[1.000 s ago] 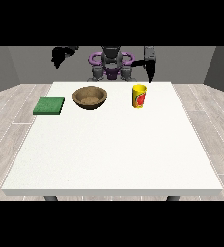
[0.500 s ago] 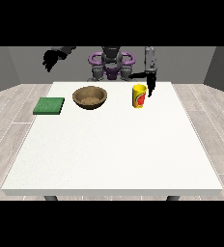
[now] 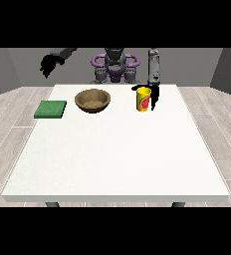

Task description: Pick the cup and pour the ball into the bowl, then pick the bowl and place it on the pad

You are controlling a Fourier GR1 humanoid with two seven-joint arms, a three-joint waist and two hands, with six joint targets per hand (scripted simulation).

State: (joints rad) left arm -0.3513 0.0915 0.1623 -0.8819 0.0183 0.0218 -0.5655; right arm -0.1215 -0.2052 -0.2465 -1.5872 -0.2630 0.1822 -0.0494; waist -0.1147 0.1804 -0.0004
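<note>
White and broad, the surface carries everything along its far edge: the green pad toward the view's left, the wooden bowl beside it, and the yellow cup further to the view's right, standing upright and apart from the bowl. The robot hand at the view's right hangs down right against the cup's far side, with a dark part reaching behind the cup, but you cannot tell from here whether its fingers are closed round the cup or only beside it. The robot hand at the view's left is raised well above the pad's side, fingers drooping and holding nothing. You cannot see the ball, so judge it to be inside the cup. Your main risk is the approach: if the hand presses sideways before it has the cup enclosed, the cup could tip or slide and spill the ball onto the surface. A grasp taken too near the rim may let the cup swing during the pour, sending the ball past the bowl.
</note>
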